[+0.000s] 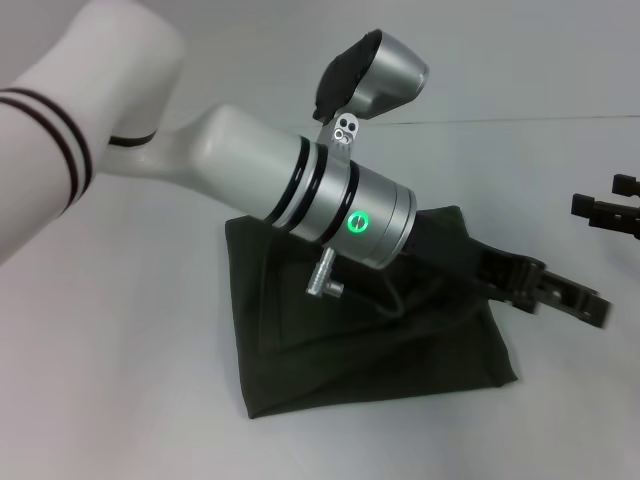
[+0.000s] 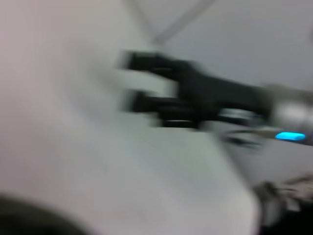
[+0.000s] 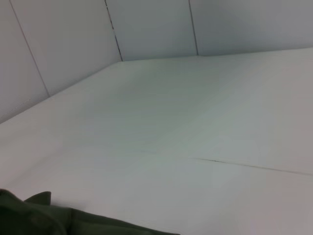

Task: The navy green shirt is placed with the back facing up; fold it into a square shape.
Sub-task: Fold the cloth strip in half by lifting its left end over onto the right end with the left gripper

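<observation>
The left arm reaches across the white table (image 1: 120,380), over the dark olive-green cloth shirt (image 1: 330,350), which lies folded into a rough square at the table's middle. The left gripper (image 1: 560,292) sits at the shirt's right edge; its black fingers are not pinching cloth, though whether they are spread cannot be told. The right gripper (image 1: 605,205) hovers at the far right, fingers parted, holding nothing.

A plain white table (image 1: 130,380) carries everything. The folded dark green shirt (image 1: 340,350) lies partly bunched up on it, just under and behind the left gripper (image 1: 575,298), with nothing on top
</observation>
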